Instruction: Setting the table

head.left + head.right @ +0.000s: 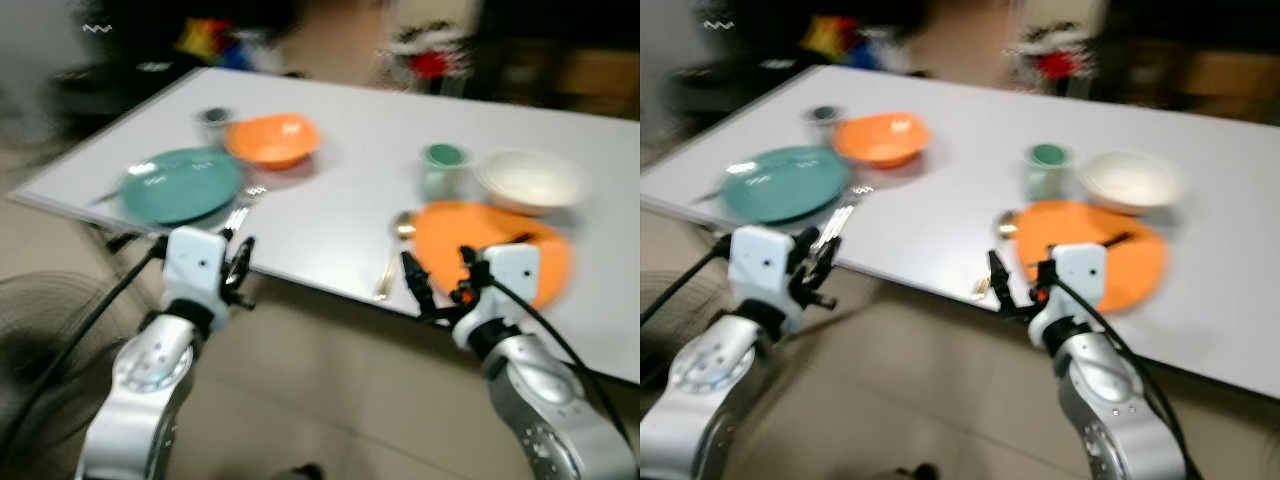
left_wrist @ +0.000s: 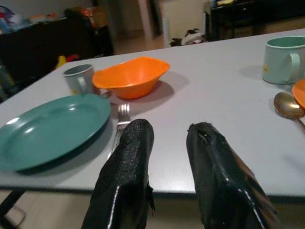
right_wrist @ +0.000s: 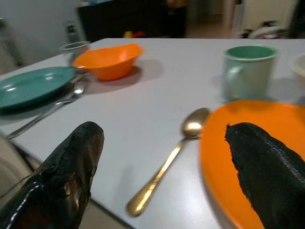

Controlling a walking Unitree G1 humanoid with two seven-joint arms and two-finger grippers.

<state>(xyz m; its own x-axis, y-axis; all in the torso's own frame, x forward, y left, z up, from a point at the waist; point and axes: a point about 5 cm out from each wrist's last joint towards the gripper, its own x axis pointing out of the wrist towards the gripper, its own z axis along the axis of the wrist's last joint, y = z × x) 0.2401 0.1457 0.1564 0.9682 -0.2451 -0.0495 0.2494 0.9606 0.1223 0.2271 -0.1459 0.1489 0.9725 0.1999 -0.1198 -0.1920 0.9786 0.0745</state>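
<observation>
The white table (image 1: 350, 200) carries two settings. On its left are a teal plate (image 1: 180, 185), an orange bowl (image 1: 272, 140), a grey cup (image 1: 213, 120) and a fork (image 1: 240, 207) beside the plate. On its right are an orange plate (image 1: 450, 228), a gold spoon (image 1: 403, 227) just left of it, a green mug (image 1: 443, 165) and a white bowl (image 1: 530, 180). My left gripper (image 1: 240, 265) hangs open just off the near edge, facing the fork (image 2: 123, 114). My right gripper (image 3: 162, 131) is wide open at the near edge, facing the spoon (image 3: 164, 162) and the orange plate's rim.
Blurred dark furniture and coloured items (image 1: 210, 40) stand behind the table. A dark round fan-like object (image 1: 30, 340) sits on the floor at lower left. Beige floor (image 1: 330, 400) lies below the table edge. Black cables run along both arms.
</observation>
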